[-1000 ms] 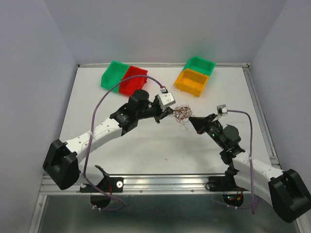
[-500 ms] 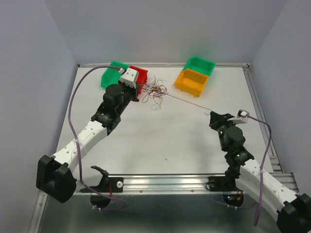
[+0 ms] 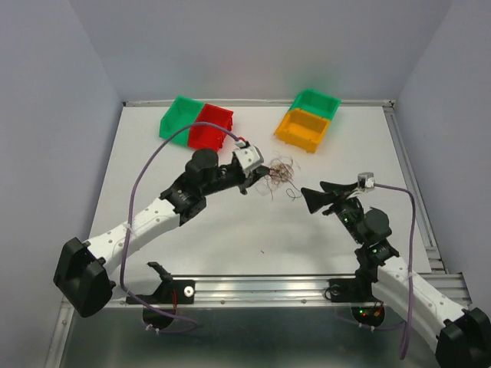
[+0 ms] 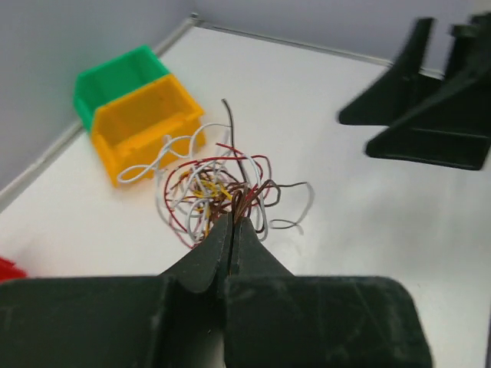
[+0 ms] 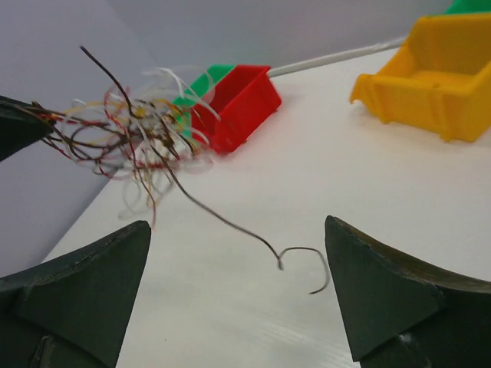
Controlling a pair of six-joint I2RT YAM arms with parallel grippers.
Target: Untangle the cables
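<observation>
Most of the untangling was left to do, in my judgement. The cables (image 3: 278, 172) formed one curly knot of red, brown, white and yellowish strands near the middle of the tabletop (image 3: 222, 230). The left pincer (image 3: 263, 179) was clenched on that knot. The right pincer (image 3: 313, 195) gaped wide, grasping nothing. The knot was roundish, with no clear long axis. One dark strand (image 3: 294, 193) trailed from it toward the right pincer, its hooked end lying free.
</observation>
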